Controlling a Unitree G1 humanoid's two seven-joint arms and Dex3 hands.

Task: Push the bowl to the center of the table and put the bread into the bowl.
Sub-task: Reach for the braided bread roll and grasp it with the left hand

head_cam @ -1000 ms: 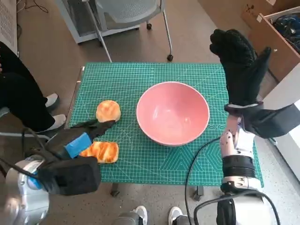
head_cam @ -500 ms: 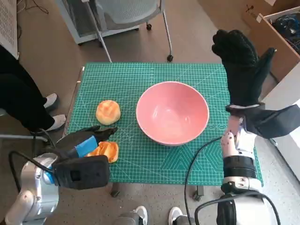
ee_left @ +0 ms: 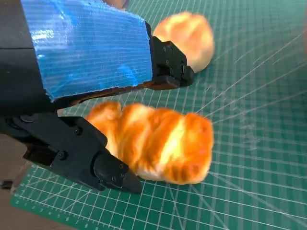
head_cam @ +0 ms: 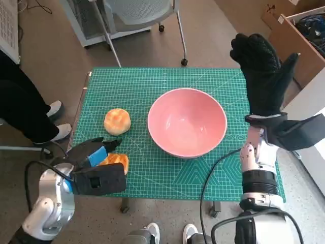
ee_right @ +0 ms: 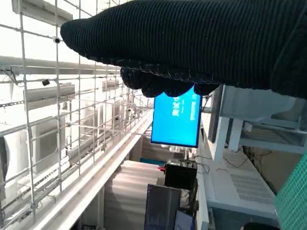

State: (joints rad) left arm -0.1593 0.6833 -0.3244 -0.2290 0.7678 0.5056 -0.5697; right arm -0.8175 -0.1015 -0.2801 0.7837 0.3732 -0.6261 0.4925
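The pink bowl (head_cam: 187,122) stands empty on the green mat (head_cam: 152,84), near the middle of the table. A round bun (head_cam: 117,121) (ee_left: 189,33) lies to its left. A glazed, twisted bread (head_cam: 117,161) (ee_left: 163,141) lies at the front left corner. My left hand (head_cam: 92,155) (ee_left: 86,52) hangs low over that bread, one black finger on each side of it; the near one touches its edge and no firm grip shows. My right hand (head_cam: 264,71) (ee_right: 192,43) is raised high over the table's right side, fingers spread, holding nothing.
A person's dark legs (head_cam: 20,107) and white shoes (head_cam: 56,109) are left of the table. Chair legs (head_cam: 147,20) stand beyond the far edge. A cardboard box (head_cam: 299,35) sits at the far right. The right wrist view faces a lit monitor (ee_right: 176,120).
My left hand has settled lower over the glazed bread. The right hand has hardly moved.
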